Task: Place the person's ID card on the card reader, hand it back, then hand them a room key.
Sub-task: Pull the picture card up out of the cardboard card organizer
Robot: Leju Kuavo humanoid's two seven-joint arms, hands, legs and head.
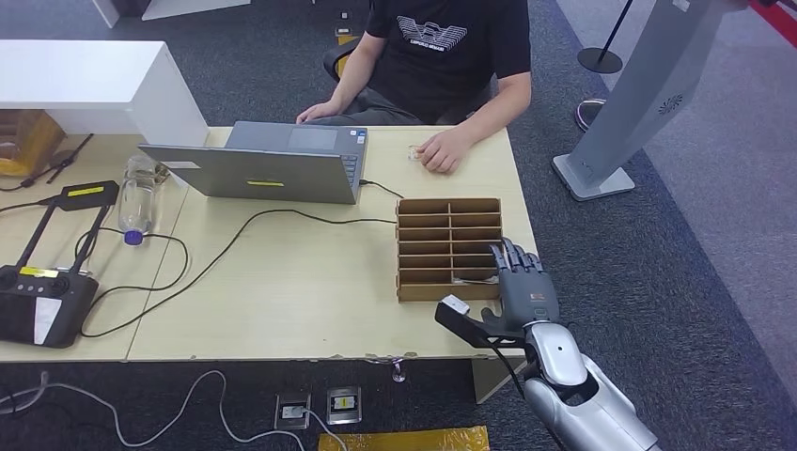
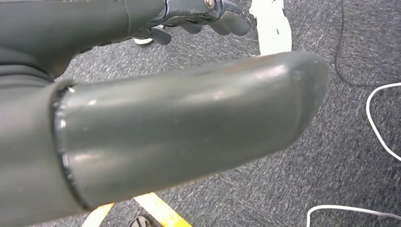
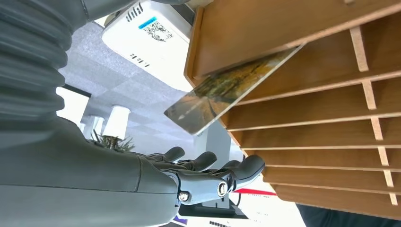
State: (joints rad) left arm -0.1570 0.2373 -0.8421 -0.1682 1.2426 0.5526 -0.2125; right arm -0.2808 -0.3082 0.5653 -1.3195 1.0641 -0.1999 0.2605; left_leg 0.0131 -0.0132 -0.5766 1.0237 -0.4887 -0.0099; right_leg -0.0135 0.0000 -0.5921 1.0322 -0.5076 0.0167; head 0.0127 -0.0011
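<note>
The robot's silver right hand [image 1: 522,287] is at about five o'clock on the pale wooden table [image 1: 282,291], close to the near edge. Its dark fingers [image 3: 208,163] are spread apart and hold nothing. Just beside them, at about three o'clock on the table, stands the brown wooden rack with many small slots [image 1: 448,248]. In the right wrist view a shiny card with a yellow-green picture on it [image 3: 227,92] sticks out of one slot, near the fingers but not touching them. I think this is a room key, and the hand looks ready to pull it out, so the key is not yet taken. The left hand [image 2: 198,14] hangs down over the grey carpet [image 2: 331,165] with its fingers open and holding nothing. Farther off, at about twelve o'clock, sits a grey open laptop [image 1: 273,160]. Behind the far edge, at about one o'clock, a person in a black T-shirt [image 1: 442,56] rests a hand on the table over something small; it may be the ID card, but I cannot tell. I cannot pick out a card reader. The key hand-over is left to do.
</note>
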